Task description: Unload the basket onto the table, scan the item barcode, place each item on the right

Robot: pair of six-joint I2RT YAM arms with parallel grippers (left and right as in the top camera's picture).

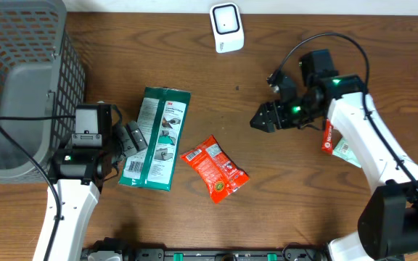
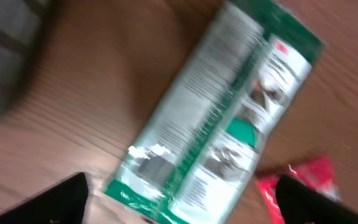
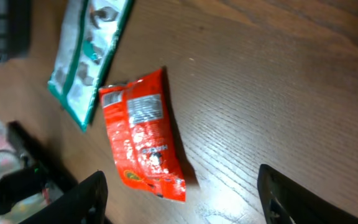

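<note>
A green-and-white flat package (image 1: pixel 156 138) (image 2: pixel 229 118) lies on the wooden table at centre left. My left gripper (image 1: pixel 130 138) (image 2: pixel 182 208) is open wide above its left edge, with nothing between the fingers (image 2: pixel 64 199). A red snack bag (image 1: pixel 215 168) (image 3: pixel 143 134) lies flat to the package's right. My right gripper (image 1: pixel 257 119) (image 3: pixel 185 205) hovers open to the upper right of the bag, with nothing gripped. A white barcode scanner (image 1: pixel 227 27) stands at the table's back edge.
A grey mesh basket (image 1: pixel 20 80) fills the far left corner. Small red-and-white and green packets (image 1: pixel 337 147) lie under the right arm. A black rail (image 1: pixel 194 254) runs along the front edge.
</note>
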